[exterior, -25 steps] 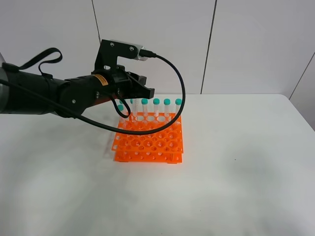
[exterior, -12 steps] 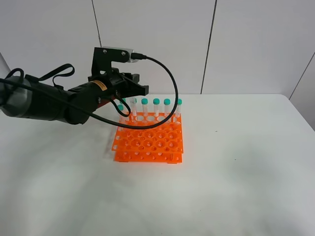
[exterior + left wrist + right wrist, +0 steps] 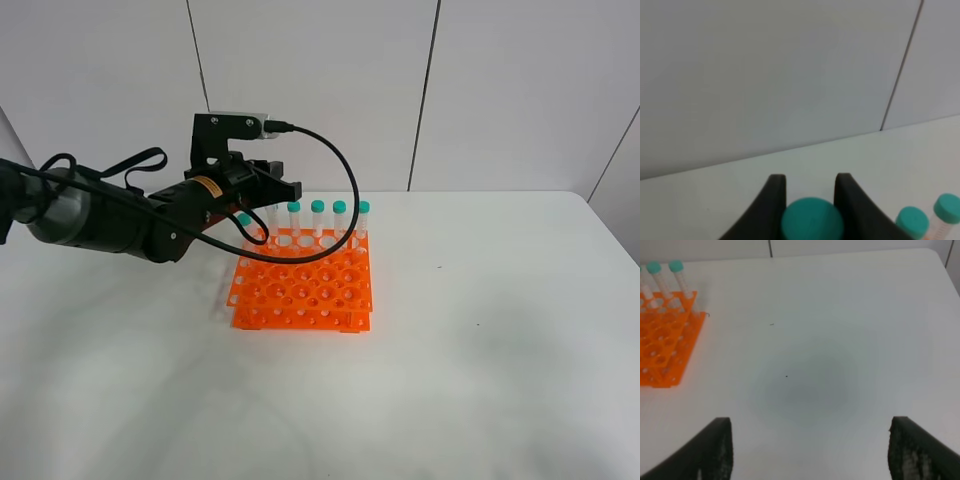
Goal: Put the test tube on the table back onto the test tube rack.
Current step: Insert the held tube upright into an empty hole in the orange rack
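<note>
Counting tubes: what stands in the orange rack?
Teal-capped clear plastic tubes stand in the orange plastic rack's back row; the black left arm covers that row's left end, hiding any more.

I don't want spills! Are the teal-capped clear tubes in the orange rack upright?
Upright: teal-capped clear tubes rise straight from the orange holed rack.

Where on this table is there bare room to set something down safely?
Bare: the table from the test tube rack right to its edge, and the whole front strip between rack and near edge. Crowded: the rack's back row of tubes, where the left gripper holds the test tube; its arm hangs over the table's left side.
</note>
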`<state>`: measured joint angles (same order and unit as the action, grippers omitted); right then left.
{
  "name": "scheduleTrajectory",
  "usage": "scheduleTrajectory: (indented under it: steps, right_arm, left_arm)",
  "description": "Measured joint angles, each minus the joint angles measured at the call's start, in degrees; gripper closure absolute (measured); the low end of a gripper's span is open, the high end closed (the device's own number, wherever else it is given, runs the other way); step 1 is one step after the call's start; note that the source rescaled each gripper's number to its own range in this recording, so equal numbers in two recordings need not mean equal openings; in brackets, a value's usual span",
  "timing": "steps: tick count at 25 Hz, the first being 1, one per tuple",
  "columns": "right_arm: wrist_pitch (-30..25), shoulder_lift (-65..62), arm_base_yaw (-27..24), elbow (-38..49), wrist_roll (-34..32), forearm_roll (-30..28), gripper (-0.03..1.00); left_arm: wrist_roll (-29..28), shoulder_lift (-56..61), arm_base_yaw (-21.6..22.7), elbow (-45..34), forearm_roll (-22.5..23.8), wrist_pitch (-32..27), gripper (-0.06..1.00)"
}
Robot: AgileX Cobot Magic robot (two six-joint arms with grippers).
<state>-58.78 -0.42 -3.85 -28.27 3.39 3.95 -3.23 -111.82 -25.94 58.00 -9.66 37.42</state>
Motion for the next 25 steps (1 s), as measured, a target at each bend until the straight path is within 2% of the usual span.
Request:
scheduleTrajectory:
  steps: [7,25]
  right_arm:
    - [0.0,0.0,0.0,0.0,0.0,0.1,0.24]
    - [0.0,0.0,0.0,0.0,0.0,0.2,0.24]
  left_arm:
    - [3.2,-2.6,0.0,0.0,-0.1,2.1,0.93]
    - [3.6,-4.4,0.0,0.0,-0.2,4.3,0.93]
